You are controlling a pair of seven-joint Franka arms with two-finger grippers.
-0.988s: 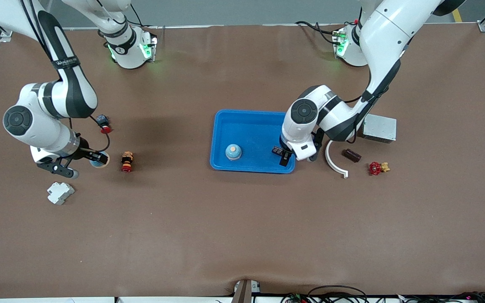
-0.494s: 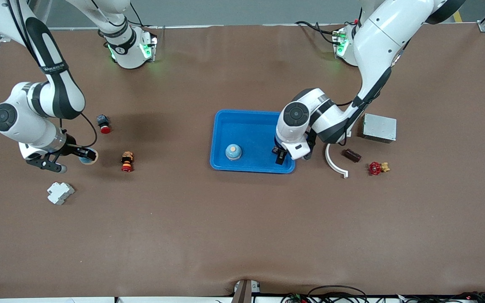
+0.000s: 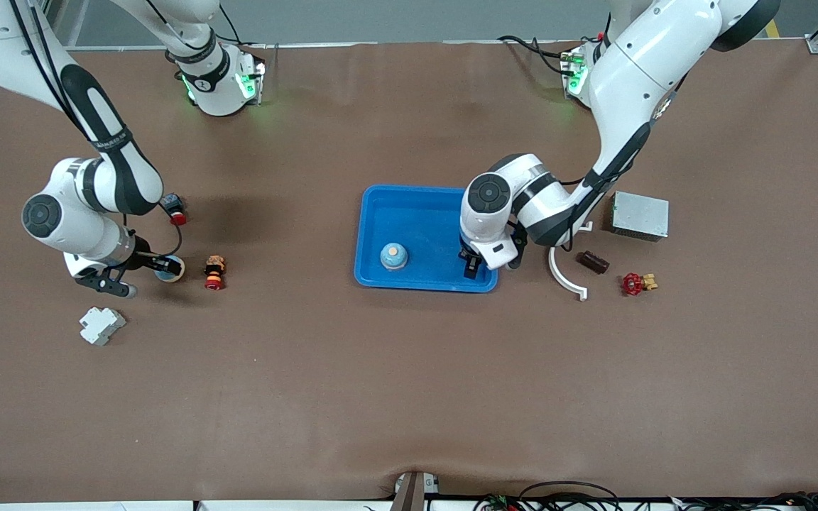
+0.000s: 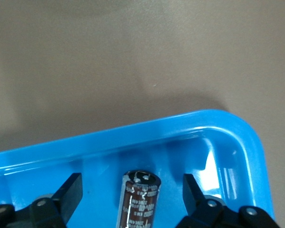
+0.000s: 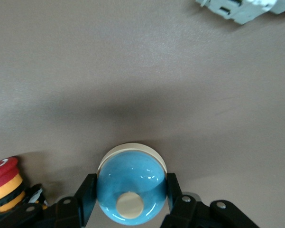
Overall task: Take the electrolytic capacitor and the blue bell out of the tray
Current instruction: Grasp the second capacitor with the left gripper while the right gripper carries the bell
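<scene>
My right gripper (image 3: 160, 269) is shut on a blue bell (image 3: 170, 269) with a cream button, low over the table near the right arm's end. In the right wrist view the fingers (image 5: 87, 190) press both sides of the bell (image 5: 128, 173). I cannot tell if it rests on the table. My left gripper (image 3: 472, 267) is open, down in the blue tray (image 3: 423, 202) at the corner nearest the left arm's end. A brown capacitor (image 4: 141, 202) sits between its spread fingers (image 4: 72, 190), touching neither. A second blue bell (image 3: 394, 256) sits in the tray.
A red-and-yellow button (image 3: 214, 272), a small red button (image 3: 176, 210) and a white block (image 3: 101, 325) lie around my right gripper. A grey metal box (image 3: 640, 216), a white curved strip (image 3: 565, 273), a brown block (image 3: 592, 262) and a red valve (image 3: 636, 283) lie beside the tray.
The right gripper swung with the bell toward the right arm's end of the table, then back close to the red-and-yellow button. The left gripper came down lower into the tray.
</scene>
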